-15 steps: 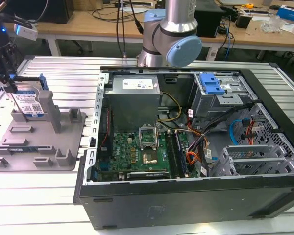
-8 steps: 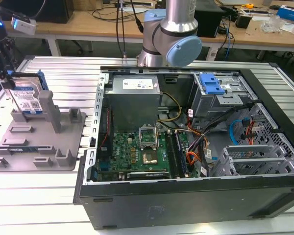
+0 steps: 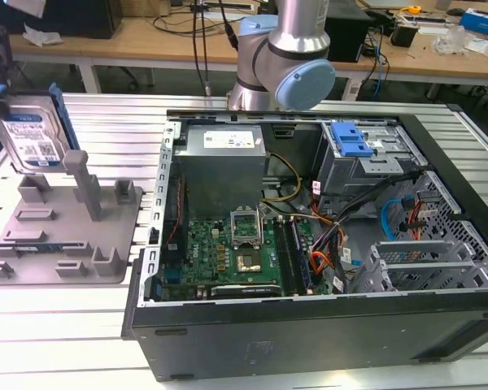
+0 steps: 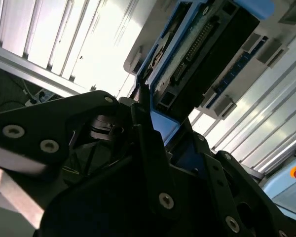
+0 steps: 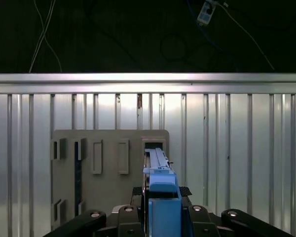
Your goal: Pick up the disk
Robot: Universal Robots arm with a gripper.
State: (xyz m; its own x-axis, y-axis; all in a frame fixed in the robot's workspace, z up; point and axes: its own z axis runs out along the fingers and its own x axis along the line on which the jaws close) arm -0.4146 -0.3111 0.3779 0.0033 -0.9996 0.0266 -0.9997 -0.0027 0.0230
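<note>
While the gripper (image 5: 160, 217) is clamped on the disk (image 3: 32, 138), held upright at ten o'clock of the open computer case (image 3: 309, 244) above the grey fixture plate (image 3: 65, 236), a steady vertical hold seems wise.

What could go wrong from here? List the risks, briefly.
1. The gripper clamps the disk by one end. Most of the disk hangs free, so it could tilt or slip out.
2. The grey fixture has upright posts close to the disk, so a low or sideways move might knock against them.
</note>
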